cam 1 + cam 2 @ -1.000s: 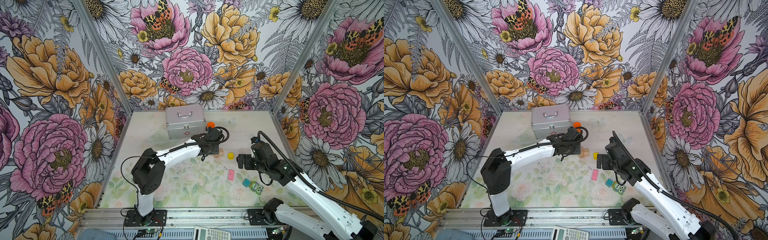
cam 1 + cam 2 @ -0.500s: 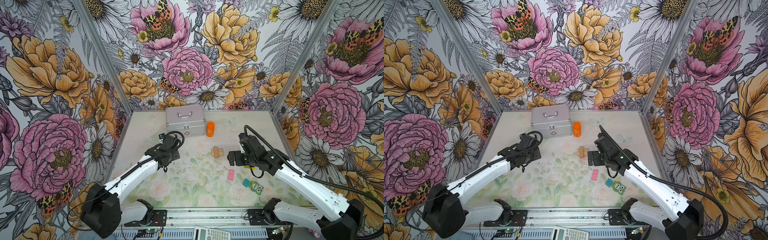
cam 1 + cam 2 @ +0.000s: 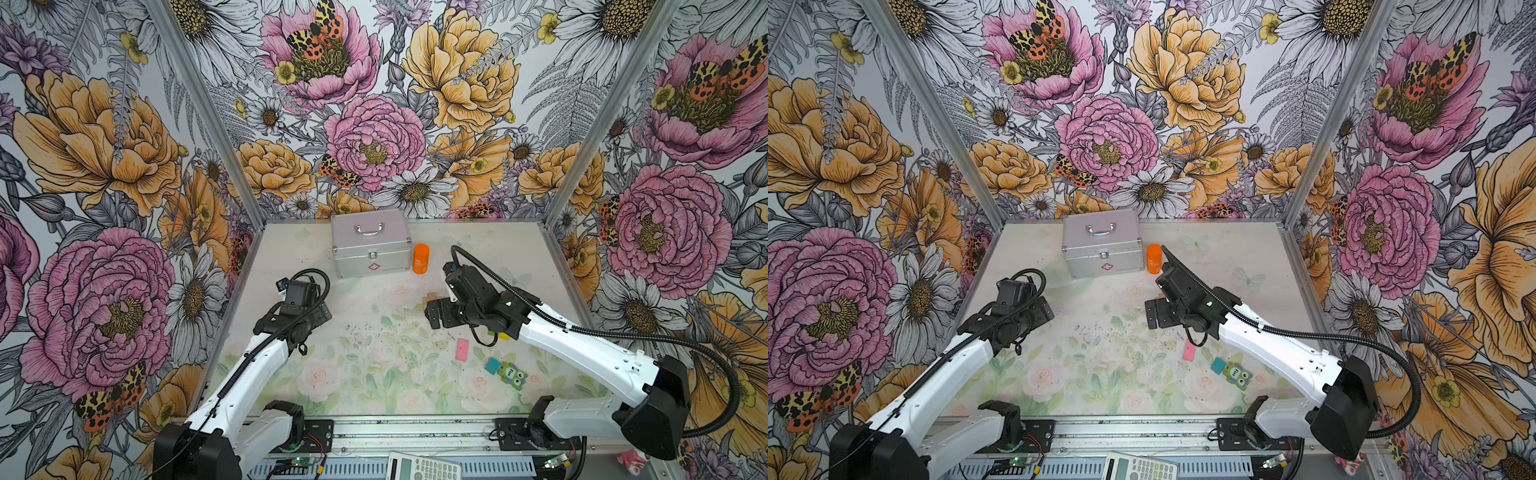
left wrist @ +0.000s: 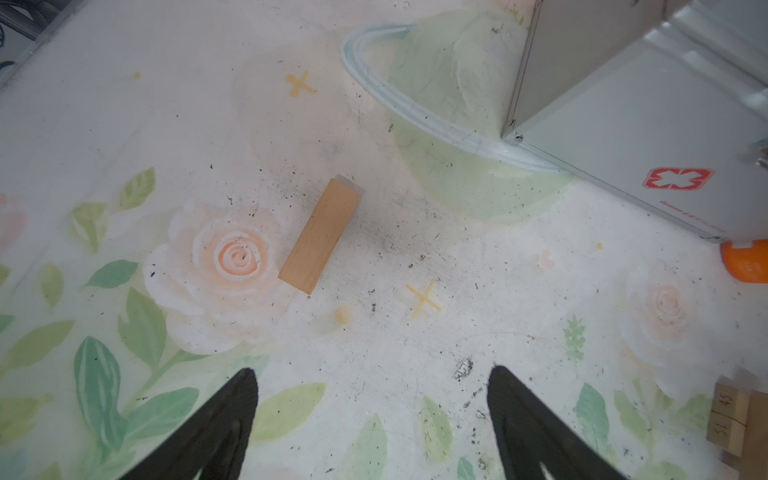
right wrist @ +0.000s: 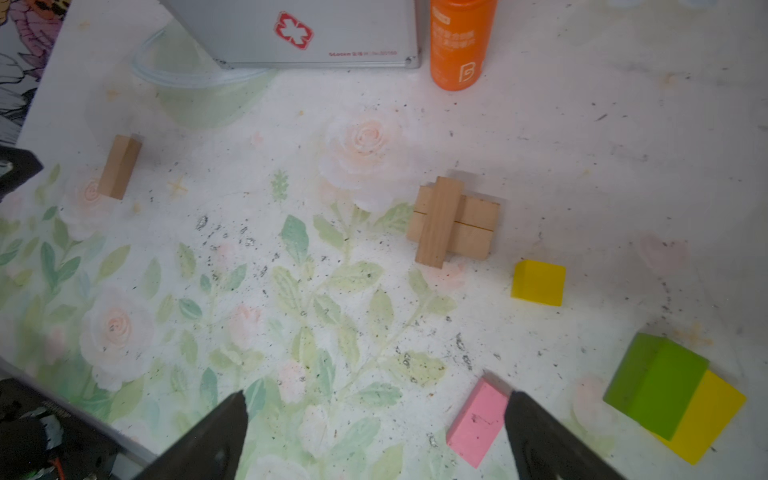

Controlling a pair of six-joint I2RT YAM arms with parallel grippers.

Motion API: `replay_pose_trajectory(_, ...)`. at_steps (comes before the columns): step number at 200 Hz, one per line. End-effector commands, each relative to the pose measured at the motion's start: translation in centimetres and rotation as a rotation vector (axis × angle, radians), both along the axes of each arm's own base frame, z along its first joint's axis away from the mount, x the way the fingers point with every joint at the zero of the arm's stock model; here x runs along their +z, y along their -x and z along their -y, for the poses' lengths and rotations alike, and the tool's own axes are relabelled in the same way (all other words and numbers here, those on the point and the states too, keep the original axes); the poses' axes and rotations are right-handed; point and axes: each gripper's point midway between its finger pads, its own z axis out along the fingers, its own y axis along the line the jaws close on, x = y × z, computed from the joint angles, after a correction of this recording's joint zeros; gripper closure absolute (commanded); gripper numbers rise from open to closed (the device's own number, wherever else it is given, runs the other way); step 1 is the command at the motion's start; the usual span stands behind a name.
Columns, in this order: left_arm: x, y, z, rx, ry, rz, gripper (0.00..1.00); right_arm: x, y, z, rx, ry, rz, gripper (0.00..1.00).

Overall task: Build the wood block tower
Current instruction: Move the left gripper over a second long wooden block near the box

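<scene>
The tower (image 5: 453, 220) is two tan planks side by side with a third laid across them; in both top views my right arm hides most of it (image 3: 431, 297). A further tan plank (image 4: 320, 237) lies flat ahead of my left gripper (image 4: 372, 374), which is open and empty (image 3: 316, 315). Just in front of the tower my right gripper (image 5: 376, 411) is open (image 3: 434, 316), one finger beside the pink plank (image 5: 478, 419). A yellow cube (image 5: 538, 282), a green bar (image 5: 656, 382) and a yellow bar (image 5: 706, 419) lie nearby. The teal cube (image 3: 493, 365) and owl piece (image 3: 512, 374) sit nearer the front.
A silver case (image 3: 370, 245) stands at the back with an orange bottle (image 3: 420, 258) at its right corner. A pale green shape is printed on the table top by the case's left corner. Flowered walls close in the table on three sides.
My left gripper has drawn back from the tower to the left side of the table, and its jaws have opened. My right gripper has moved left and back, closer to the tower.
</scene>
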Motion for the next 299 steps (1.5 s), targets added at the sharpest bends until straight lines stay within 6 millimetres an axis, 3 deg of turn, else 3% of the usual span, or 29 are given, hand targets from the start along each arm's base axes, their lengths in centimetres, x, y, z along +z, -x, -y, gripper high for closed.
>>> replay_pose_trajectory(1, 0.4, -0.4, -0.6, 0.025, 0.025, 0.051, 0.11, 2.5, 0.0, -4.0, 0.087, -0.089, 0.048, 0.01)
replay_pose_trajectory(47, 0.0, -0.4, -1.8, 0.068, 0.027, 0.066, 0.1, 3.0, -0.5, -7.5, 0.168, -0.108, 0.05, 0.02)
replay_pose_trajectory(98, -1.6, -0.8, -2.9, 0.108, 0.042, 0.056, 0.08, 3.1, -0.9, -8.7, 0.202, -0.109, 0.048, 0.02)
replay_pose_trajectory(153, -4.2, -1.9, -3.8, 0.134, 0.032, 0.007, 0.07, 2.4, -0.7, -7.9, 0.183, -0.09, 0.044, 0.02)
replay_pose_trajectory(178, -5.4, -2.6, -3.1, 0.111, 0.055, -0.021, 0.07, 2.5, -0.6, -7.3, 0.174, -0.086, 0.053, 0.01)
replay_pose_trajectory(253, -7.0, -3.7, -3.2, 0.093, 0.036, -0.059, 0.12, 1.7, -0.3, -5.3, 0.128, -0.065, 0.051, 0.01)
replay_pose_trajectory(299, -7.0, -4.5, -3.3, 0.083, 0.016, -0.065, 0.15, 1.5, -0.1, -4.1, 0.102, -0.064, 0.05, 0.01)
